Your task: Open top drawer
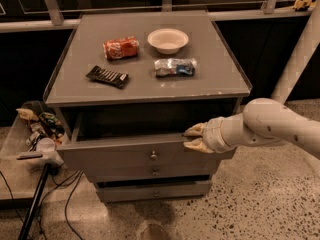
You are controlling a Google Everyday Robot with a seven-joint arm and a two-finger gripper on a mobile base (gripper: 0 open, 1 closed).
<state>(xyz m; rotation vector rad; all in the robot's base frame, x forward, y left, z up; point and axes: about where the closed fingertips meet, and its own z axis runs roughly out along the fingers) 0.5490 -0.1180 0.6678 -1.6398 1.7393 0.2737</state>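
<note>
The top drawer (120,156) is the tallest grey front with a small round knob (153,155). It stands pulled out partway from the grey cabinet, showing a dark interior behind its front panel. My gripper (192,137) comes in from the right on a white arm (265,126). It sits at the right part of the drawer front's top edge, one finger (196,130) above the rim and one below, opening to let go of that edge.
Two shorter drawer fronts (155,172) sit below. On the cabinet top (145,89) lie a red can (121,48), a white bowl (168,40), a black bar (107,76) and a blue-silver packet (175,67). A cluttered tray (35,129) and cables (70,204) are at the left, a white post (295,59) at the right.
</note>
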